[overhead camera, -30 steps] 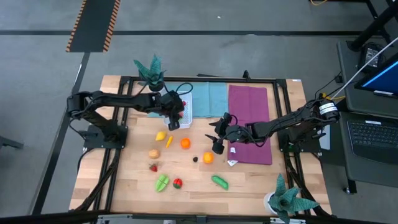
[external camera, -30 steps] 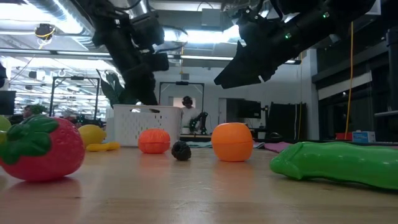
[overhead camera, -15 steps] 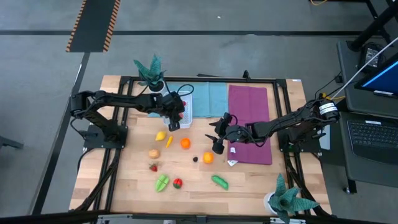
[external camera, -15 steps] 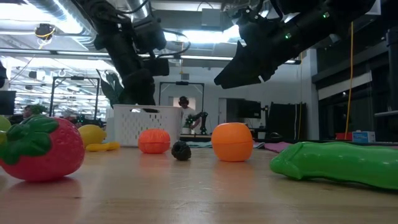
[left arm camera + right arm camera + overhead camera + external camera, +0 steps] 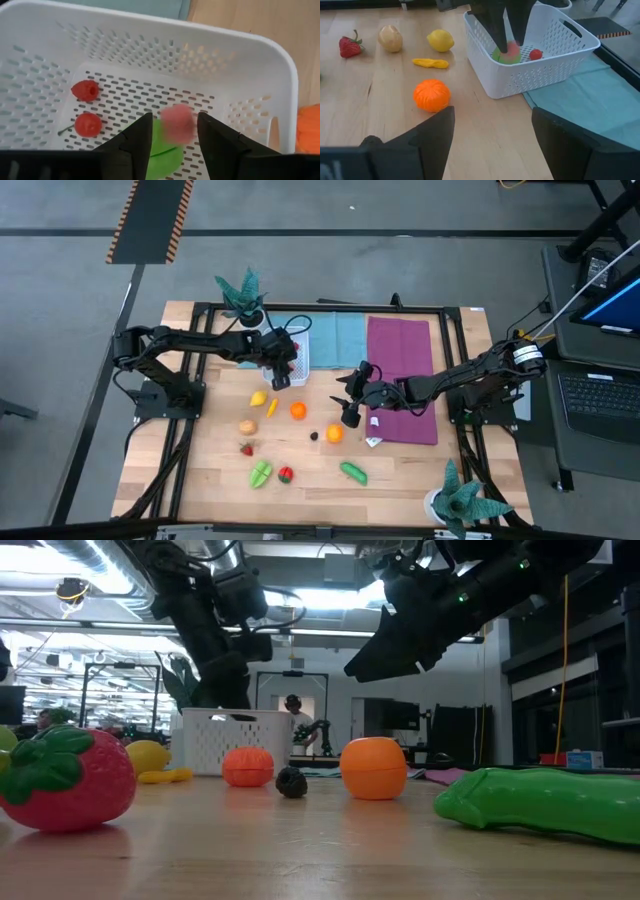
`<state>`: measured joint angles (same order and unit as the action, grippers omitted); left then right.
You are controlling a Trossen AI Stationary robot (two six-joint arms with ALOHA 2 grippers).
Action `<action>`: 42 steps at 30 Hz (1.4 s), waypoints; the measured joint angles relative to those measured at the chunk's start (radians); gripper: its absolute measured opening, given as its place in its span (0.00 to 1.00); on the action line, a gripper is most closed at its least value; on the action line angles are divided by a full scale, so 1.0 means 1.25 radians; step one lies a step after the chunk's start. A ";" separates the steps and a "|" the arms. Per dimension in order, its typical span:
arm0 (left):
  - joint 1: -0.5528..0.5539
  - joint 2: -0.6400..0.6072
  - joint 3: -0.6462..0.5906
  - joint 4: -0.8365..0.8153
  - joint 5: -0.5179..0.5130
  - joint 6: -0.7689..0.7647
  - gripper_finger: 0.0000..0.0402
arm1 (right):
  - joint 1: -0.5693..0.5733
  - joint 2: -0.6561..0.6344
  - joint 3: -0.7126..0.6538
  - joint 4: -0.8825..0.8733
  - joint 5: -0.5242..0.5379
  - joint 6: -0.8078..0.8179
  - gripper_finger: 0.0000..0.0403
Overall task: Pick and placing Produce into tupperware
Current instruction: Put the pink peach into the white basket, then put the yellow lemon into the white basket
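While the left gripper (image 5: 172,132) was poised over the white tupperware (image 5: 260,65) with its fingers parted around a blurred pink-red piece (image 5: 177,122), that piece was judged to be dropping free. A clean release would be served by widening fully before lifting straight up. The right gripper (image 5: 349,398) was held wide and empty above the bench (image 5: 400,480), near the orange (image 5: 334,434).

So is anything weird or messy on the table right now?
Mostly no. The one odd thing is a pink-and-green piece showing as a blur between the left gripper's open fingers, over the white basket, as if dropping. The other fruit lies loose on the wood, nothing spilled or broken.
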<state>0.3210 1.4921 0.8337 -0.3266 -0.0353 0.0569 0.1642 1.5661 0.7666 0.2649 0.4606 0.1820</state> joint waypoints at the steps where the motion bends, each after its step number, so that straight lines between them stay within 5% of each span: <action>1: 0.000 0.000 0.000 0.004 0.000 0.000 0.38 | 0.000 0.000 0.000 0.000 0.000 0.000 0.66; 16: -0.045 -0.054 -0.010 0.013 0.000 0.005 0.51 | 0.000 0.000 0.000 -0.001 0.000 0.022 0.66; 34: -0.265 -0.563 -0.332 0.163 -0.027 -0.134 0.51 | 0.000 0.000 0.000 -0.001 0.000 0.016 0.66; 42: -0.337 -0.677 -0.381 0.114 -0.027 -0.169 0.51 | 0.000 0.000 0.000 0.002 0.000 0.012 0.66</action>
<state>-0.1001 0.6461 0.3577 -0.1838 -0.0696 -0.1547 0.1642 1.5661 0.7662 0.2678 0.4610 0.1974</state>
